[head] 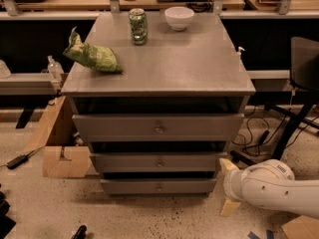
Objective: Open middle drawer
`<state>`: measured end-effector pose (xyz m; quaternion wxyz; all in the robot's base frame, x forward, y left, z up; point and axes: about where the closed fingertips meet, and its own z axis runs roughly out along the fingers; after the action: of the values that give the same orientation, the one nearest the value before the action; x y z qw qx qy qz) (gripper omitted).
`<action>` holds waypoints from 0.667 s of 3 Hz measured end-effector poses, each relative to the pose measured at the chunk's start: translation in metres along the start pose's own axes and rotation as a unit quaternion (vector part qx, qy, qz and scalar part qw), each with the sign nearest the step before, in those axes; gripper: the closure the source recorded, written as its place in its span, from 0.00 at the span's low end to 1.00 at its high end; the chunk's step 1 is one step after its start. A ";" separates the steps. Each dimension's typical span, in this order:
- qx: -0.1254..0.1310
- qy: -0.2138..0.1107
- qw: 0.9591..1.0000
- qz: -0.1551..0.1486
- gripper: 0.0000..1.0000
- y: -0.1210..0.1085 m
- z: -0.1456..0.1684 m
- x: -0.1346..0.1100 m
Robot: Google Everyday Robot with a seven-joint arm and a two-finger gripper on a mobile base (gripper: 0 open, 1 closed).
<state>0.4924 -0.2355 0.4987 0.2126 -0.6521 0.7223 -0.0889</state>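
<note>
The grey cabinet (158, 59) has three drawers. The middle drawer (124, 162) is the second one down, with a small brass knob (159, 163) at its centre, and its front sits flush with the others. My gripper (228, 185) is low at the cabinet's lower right corner, just right of the middle and bottom drawers. It is open and empty, with one beige fingertip (227, 164) up and the other down. It is to the right of the knob and does not touch it.
A green chip bag (94, 57), a green can (138, 26) and a white bowl (179, 18) stand on the cabinet top. Cardboard (62, 156) lies on the floor at the left. A black chair (299, 83) and cables are at the right.
</note>
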 end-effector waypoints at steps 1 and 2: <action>-0.005 0.025 0.999 -0.021 0.00 -0.014 0.009 0.002; -0.012 0.054 0.997 -0.053 0.00 -0.034 0.035 -0.010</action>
<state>0.5383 -0.2249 0.4829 0.1603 -0.6859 0.6985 -0.1266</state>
